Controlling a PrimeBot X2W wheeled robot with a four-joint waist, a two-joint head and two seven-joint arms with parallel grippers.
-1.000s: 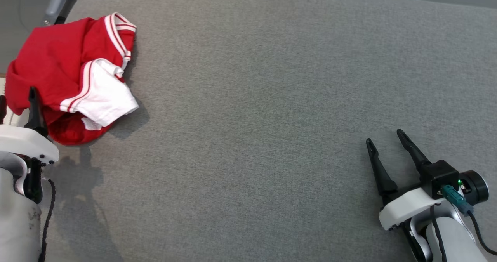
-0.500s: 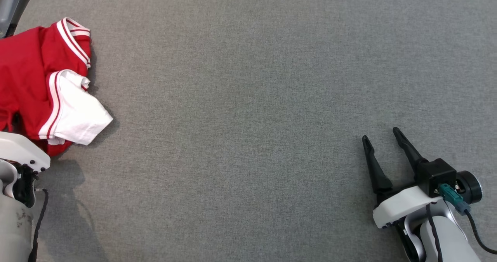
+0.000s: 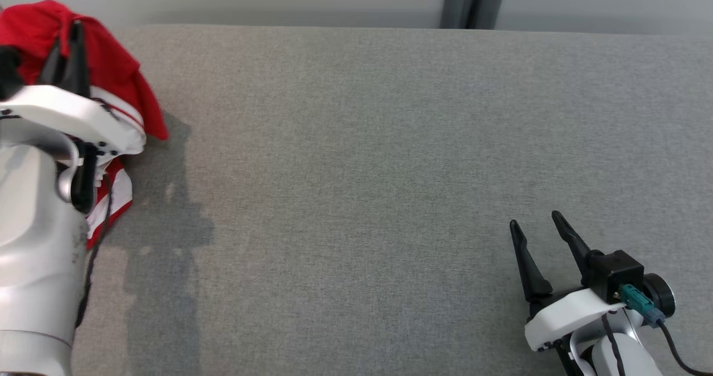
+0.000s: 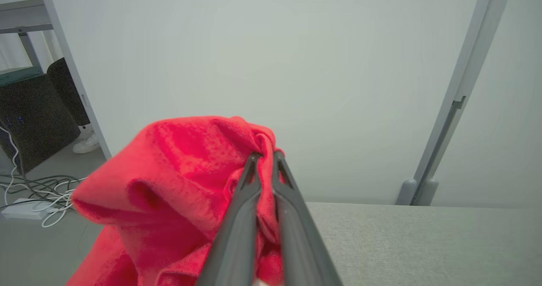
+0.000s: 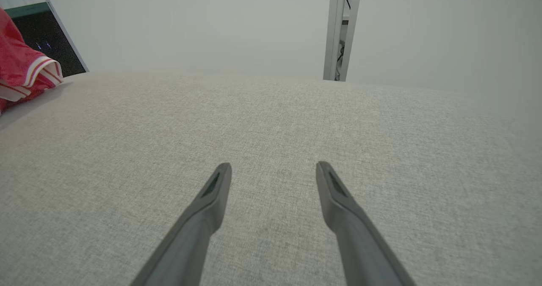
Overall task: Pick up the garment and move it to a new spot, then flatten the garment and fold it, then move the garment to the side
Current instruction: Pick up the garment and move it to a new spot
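Lifted garment (image 3: pixel 120 67) now hangs from left hand (image 4: pixel 266 156); wrist view shows pinch.

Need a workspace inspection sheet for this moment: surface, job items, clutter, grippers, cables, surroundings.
Surface: grey fabric top, flat.
Job's things: red garment with white striped trim, bunched, hanging from the left gripper at the left end.
Clutter: nothing seen.
Grippers: left gripper shut on the garment; right gripper open, holding nothing, near right corner.
Cables: teal plug with black lead at the right wrist; white cables on the floor.
Surroundings: pale wall, grey post behind the far edge.
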